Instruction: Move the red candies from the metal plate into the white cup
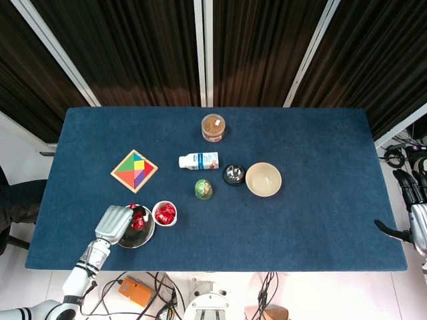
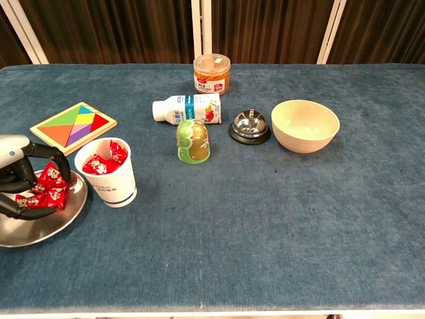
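The left hand [image 2: 16,174] sits low over the metal plate [image 2: 40,226], fingers curled around the red candies [image 2: 46,189] (whether one is gripped, I cannot tell), evidently to pick one; the white cup [image 2: 109,174] stands just beside the plate, some candies already inside; the right hand [image 1: 410,217] idles off-table, fingers apart.

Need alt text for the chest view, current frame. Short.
The robot's left hand reaches over red candies on a metal plate at the blue table's left edge, beside a white cup already holding some candies. Behind stand a tangram puzzle, bottle, bell and bowl.
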`<state>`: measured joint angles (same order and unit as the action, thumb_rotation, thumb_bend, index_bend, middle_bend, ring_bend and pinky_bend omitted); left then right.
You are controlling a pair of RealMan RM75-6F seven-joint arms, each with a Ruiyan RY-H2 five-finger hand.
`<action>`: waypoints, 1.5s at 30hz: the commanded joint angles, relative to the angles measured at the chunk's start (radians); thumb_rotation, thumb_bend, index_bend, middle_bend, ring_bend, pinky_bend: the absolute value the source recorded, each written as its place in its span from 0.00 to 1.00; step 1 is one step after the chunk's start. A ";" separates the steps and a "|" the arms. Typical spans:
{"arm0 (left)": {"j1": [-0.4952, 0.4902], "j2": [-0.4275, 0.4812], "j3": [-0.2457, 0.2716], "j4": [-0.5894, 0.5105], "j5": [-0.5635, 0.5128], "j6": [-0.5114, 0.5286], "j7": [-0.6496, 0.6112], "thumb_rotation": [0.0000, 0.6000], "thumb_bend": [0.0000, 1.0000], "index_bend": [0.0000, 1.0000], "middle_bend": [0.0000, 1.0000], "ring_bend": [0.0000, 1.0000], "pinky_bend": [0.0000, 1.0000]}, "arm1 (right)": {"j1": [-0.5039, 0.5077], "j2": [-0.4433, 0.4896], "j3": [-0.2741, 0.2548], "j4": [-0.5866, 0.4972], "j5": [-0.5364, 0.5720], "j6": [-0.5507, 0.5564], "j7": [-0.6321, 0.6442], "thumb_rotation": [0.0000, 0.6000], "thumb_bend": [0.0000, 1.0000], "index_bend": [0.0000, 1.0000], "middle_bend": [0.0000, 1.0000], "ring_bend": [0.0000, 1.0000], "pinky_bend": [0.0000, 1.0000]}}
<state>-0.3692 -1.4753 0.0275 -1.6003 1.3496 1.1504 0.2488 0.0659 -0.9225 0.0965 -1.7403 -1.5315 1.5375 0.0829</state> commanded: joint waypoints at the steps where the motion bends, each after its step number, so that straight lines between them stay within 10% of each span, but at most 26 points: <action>1: -0.003 -0.004 -0.008 0.003 -0.026 -0.014 0.023 1.00 0.17 0.41 0.99 0.95 0.89 | 0.000 0.000 0.000 0.001 0.001 0.001 0.001 1.00 0.22 0.00 0.14 0.00 0.13; 45: -0.011 0.057 -0.001 -0.036 -0.066 -0.063 0.064 1.00 0.35 0.59 0.99 0.95 0.89 | 0.006 -0.011 0.000 0.015 0.016 -0.017 0.003 1.00 0.22 0.00 0.14 0.00 0.13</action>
<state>-0.3805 -1.4244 0.0259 -1.6296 1.2786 1.0865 0.3217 0.0724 -0.9336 0.0961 -1.7251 -1.5156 1.5200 0.0861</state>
